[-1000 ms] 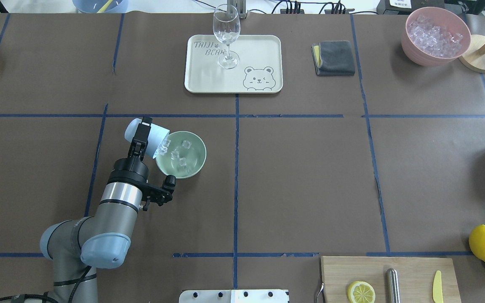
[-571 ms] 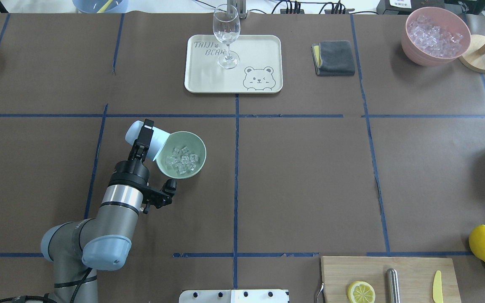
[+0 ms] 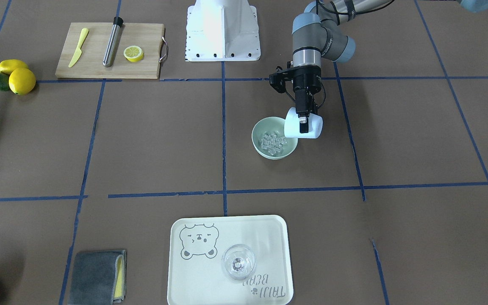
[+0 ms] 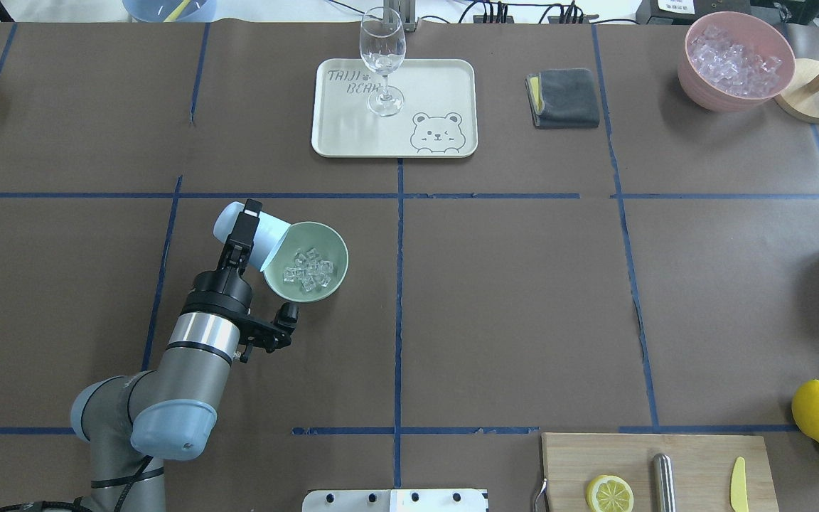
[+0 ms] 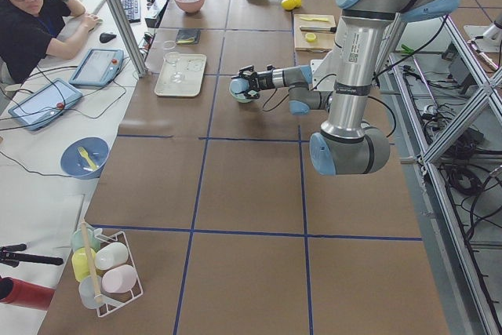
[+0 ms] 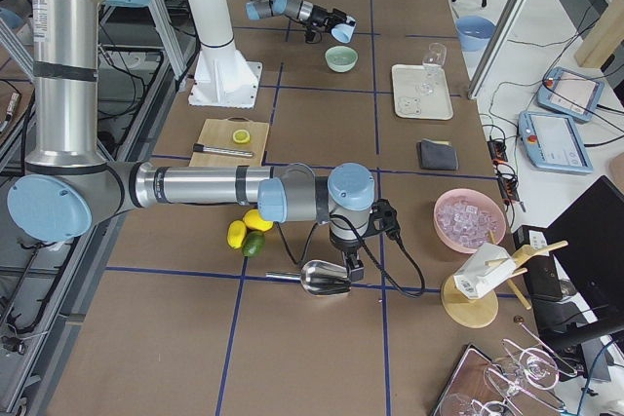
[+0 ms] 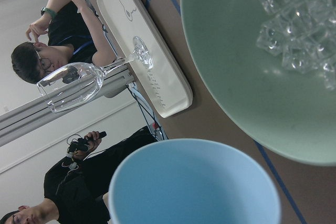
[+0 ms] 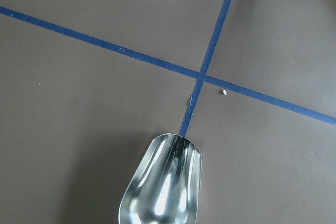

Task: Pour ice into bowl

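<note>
**Pour at its end, left arm.** The left gripper has its 2 fingers closed on the light blue cup, 1 on each side of its body. The cup is tipped on its side with its mouth over the near rim of the bowl.

1 s earlier, cubes are leaving the cup's mouth and lie scattered across the bowl. Now no cube is in flight. The ice rests as 1 compact heap on the bowl floor, near its middle. The cup's tilt and place barely differ between the 2 moments.

In the left wrist view, the visible part of the cup's interior is bare blue, and the ice lies inside the bowl. No cube shows on the table around the bowl.

The transfer is therefore judged complete. What likely remains is righting the cup and drawing it clear.

The right gripper hangs far off, over a metal scoop. Whether its fingers are apart or together cannot be told.
</note>
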Tool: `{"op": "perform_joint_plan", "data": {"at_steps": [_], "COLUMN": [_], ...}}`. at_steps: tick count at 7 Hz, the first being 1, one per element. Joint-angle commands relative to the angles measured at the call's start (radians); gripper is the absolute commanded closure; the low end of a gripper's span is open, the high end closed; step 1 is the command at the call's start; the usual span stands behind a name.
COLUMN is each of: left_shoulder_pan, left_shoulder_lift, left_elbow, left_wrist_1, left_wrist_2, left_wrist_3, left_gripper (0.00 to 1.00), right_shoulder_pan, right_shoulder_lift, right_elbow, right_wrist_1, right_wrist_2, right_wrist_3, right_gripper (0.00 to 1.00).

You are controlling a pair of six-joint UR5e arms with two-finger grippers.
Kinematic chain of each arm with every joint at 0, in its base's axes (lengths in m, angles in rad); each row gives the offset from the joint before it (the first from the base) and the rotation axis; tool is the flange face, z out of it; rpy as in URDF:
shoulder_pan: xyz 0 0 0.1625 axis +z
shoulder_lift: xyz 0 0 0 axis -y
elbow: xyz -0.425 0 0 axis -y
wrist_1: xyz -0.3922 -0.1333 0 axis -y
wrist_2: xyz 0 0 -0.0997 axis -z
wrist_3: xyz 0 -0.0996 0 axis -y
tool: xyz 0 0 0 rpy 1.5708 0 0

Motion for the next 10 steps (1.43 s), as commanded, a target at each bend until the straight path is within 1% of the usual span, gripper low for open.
{"op": "perform_joint_plan", "data": {"at_steps": [1,2,3,4,5,6,7,8,9,10], "left_shoulder_pan": [0.002,0.005,0.025,0.053,0.076,0.080,0.087,0.088,0.088,0.088], "left_shoulder_lift": [0.009,0.012,0.008,0.005,0.000,-0.023,-0.040,-0.044,-0.044,-0.043], "left_elbow": [0.020,0.059,0.126,0.129,0.116,0.081,0.059,0.051,0.044,0.035], "left_wrist_1": [-0.370,-0.536,-0.679,-0.738,-0.741,-0.741,-0.741,-0.741,-0.740,-0.741], "left_wrist_2": [-0.002,-0.002,-0.002,-0.004,-0.004,-0.027,-0.031,-0.034,-0.036,-0.088], "left_wrist_3": [-0.009,-0.071,-0.264,-0.505,-0.762,-0.947,-1.067,-1.272,-1.352,-1.462], "left_gripper": [1.00,1.00,1.00,1.00,1.00,1.00,1.00,1.00,1.00,1.00], "right_shoulder_pan": [0.000,0.000,0.000,0.000,0.002,0.003,0.003,0.003,0.003,0.005], "right_shoulder_lift": [0.003,0.003,0.003,0.004,0.004,0.006,0.007,0.007,0.007,0.007], "right_elbow": [0.000,0.000,0.001,0.002,0.003,0.003,0.003,0.003,0.003,0.005], "right_wrist_1": [0.000,0.000,0.000,0.000,0.000,0.000,0.002,0.002,0.002,0.002], "right_wrist_2": [0.000,0.000,0.000,0.002,0.002,0.002,0.002,0.003,0.002,0.002], "right_wrist_3": [0.000,0.000,0.000,0.000,0.000,0.000,0.000,0.000,0.000,0.000], "right_gripper": [0.00,0.00,0.00,0.00,0.00,0.00,0.00,0.00,0.00,0.00]}}
